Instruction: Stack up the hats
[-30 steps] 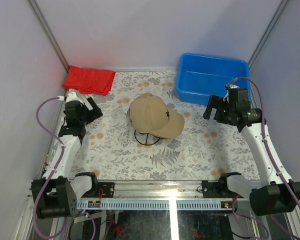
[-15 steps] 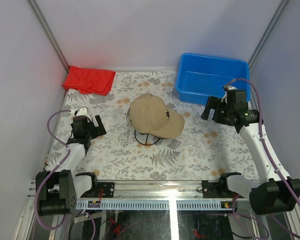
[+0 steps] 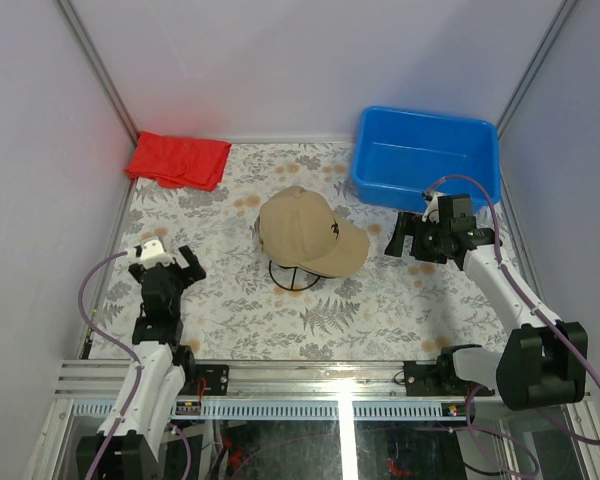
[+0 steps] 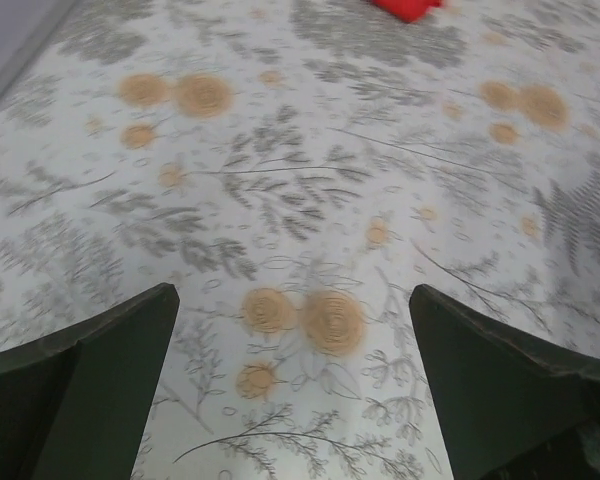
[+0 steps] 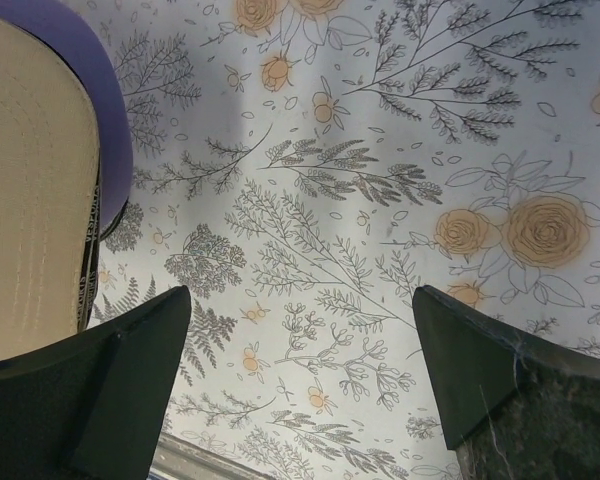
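We have lowered our left gripper (image 3: pixel 188 265) and right gripper (image 3: pixel 395 240), both open and empty, so the stack of tan and purple fabric caps (image 3: pixel 305 235) seems finished

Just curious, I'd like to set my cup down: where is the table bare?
Bare: the back strip between the red cloth and blue bin, and the front strip nearer than the hats. Crowded: the middle, and beside the right pincer.
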`<state>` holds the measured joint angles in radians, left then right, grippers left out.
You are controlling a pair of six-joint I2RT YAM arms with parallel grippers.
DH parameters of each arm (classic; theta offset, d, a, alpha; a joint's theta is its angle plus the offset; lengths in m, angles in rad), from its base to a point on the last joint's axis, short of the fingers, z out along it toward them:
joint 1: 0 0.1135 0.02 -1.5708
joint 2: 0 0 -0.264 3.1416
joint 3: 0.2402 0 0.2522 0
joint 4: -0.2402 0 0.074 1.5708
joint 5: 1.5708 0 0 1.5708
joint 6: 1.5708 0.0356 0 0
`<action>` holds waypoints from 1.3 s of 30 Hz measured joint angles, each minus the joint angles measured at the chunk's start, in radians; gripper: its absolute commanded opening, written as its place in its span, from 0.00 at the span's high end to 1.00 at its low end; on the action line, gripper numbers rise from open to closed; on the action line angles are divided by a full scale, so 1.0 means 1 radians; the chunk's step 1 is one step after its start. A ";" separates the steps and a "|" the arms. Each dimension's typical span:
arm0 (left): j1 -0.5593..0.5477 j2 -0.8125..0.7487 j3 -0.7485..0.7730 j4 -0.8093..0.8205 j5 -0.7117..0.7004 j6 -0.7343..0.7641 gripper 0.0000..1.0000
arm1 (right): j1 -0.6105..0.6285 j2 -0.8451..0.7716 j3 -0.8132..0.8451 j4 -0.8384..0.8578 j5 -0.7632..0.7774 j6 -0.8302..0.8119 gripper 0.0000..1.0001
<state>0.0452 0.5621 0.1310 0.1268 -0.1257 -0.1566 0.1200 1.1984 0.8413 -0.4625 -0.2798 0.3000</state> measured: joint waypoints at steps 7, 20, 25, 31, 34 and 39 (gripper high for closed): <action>0.000 0.227 0.138 -0.143 -0.364 -0.210 0.00 | 0.000 0.032 0.001 0.011 -0.034 -0.016 0.01; 0.001 0.090 0.144 -0.089 -0.169 -0.102 0.00 | 0.001 -0.058 -0.048 0.059 -0.007 -0.020 0.01; 0.002 -0.024 0.064 -0.050 -0.204 -0.092 0.00 | 0.001 -0.099 -0.111 0.073 0.001 -0.008 0.01; 0.002 -0.041 -0.056 -0.022 -0.104 -0.027 0.00 | 0.001 -0.098 -0.114 0.079 0.000 -0.005 0.01; 0.003 -0.074 -0.087 0.018 0.012 0.019 0.00 | 0.001 -0.098 -0.114 0.080 0.000 -0.005 0.01; 0.002 -0.317 -0.124 0.013 0.076 0.039 0.00 | 0.001 -0.153 -0.182 0.150 -0.003 -0.039 0.01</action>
<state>0.0467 0.2447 0.0067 0.1398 -0.0494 -0.1181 0.1207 1.0451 0.6598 -0.3126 -0.2832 0.2611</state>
